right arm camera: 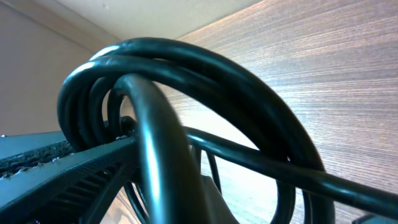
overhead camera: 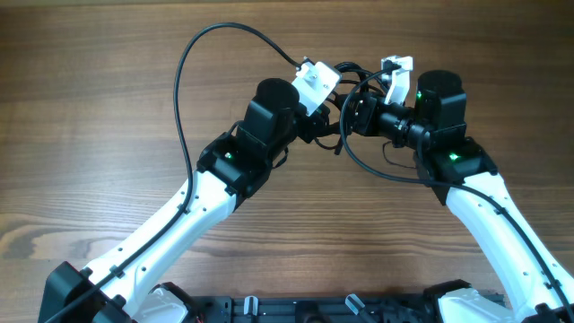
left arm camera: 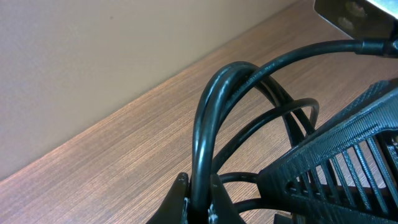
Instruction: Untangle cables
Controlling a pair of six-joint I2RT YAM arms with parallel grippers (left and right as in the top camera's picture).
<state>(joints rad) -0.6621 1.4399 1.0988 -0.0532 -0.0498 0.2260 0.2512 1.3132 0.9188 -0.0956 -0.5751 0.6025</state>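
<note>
Overhead: the left gripper (overhead camera: 321,121) and right gripper (overhead camera: 352,115) meet above the desk's (overhead camera: 108,108) far middle, with the cables (overhead camera: 345,90) bunched between them. Left wrist: its fingers (left arm camera: 178,199) are clenched on a looped strand. Right wrist: coils crowd the lens, and I cannot tell its grip.

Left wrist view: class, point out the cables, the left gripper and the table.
cables (left arm camera: 202,134): left wrist view, rising side of the loop.
left gripper (left arm camera: 198,202): left wrist view, midway between fingertips.
table (left arm camera: 124,162): left wrist view, bare wood.
</note>
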